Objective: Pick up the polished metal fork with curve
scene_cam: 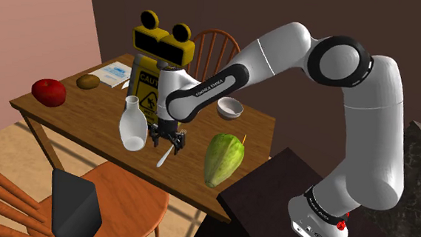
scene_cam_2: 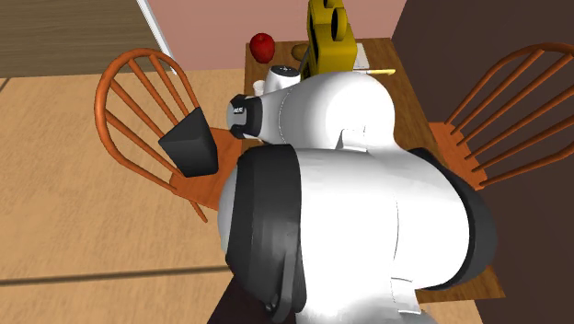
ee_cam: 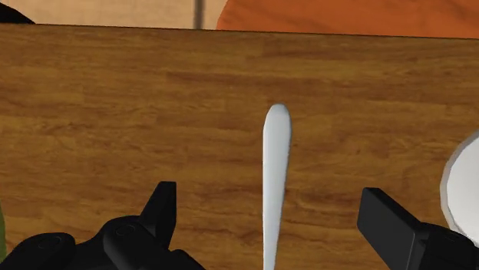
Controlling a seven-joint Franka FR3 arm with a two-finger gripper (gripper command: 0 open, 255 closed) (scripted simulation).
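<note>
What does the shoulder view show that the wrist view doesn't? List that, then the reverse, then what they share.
Shoulder, not wrist: the red apple, yellow caution sign, white bowl and green fruit. Wrist, more clearly than shoulder: the gripper with its fingers standing apart, and the pale fork lying between them, untouched. Both: the fork, the gripper, the wooden table and the orange chair seat.
</note>
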